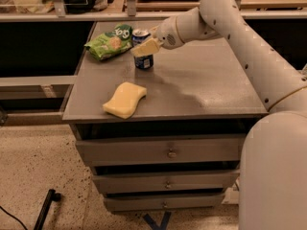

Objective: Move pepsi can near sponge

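**Gripper at the can, sponge lying out front**

Your gripper (144,47) reaches in from the right across the upper body of the pepsi can (144,63). The can stands upright at the back of the cabinet top (216,90), just beside the green snack bag (109,41). The gripper has clamped it. The sponge (124,99) lies flat near the front edge, a short way in front of the can.

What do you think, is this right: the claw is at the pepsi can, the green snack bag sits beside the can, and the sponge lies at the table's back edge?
No: the camera view shows the sponge near the front edge. The claw is at the pepsi can and the green snack bag sits beside it.
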Robot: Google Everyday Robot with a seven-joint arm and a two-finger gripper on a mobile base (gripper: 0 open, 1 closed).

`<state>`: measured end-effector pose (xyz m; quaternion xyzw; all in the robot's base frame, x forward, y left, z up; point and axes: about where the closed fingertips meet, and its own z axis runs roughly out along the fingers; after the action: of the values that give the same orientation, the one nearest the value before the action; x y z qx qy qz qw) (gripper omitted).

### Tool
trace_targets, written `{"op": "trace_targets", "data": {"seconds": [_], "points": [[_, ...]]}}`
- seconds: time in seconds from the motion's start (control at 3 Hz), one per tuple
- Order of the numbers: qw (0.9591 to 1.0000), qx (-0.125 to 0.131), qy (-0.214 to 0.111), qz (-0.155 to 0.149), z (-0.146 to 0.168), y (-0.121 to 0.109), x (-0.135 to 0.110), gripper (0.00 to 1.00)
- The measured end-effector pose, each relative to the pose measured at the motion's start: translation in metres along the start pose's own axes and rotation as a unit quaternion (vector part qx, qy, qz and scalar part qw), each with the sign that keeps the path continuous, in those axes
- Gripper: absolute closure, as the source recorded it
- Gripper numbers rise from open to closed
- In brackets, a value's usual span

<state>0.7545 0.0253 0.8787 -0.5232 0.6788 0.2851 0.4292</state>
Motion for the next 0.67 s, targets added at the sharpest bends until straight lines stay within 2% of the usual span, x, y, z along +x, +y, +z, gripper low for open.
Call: {"op": "trace_targets", "data": {"seconds": [0.33,0.67], "points": [[0.9995,-0.019,-0.026,-0.002,-0.003,0.003,-0.012,1.0],[0.9972,-0.047,-0.057,-0.007,-0.007,0.011,-0.023,1.0]]}}
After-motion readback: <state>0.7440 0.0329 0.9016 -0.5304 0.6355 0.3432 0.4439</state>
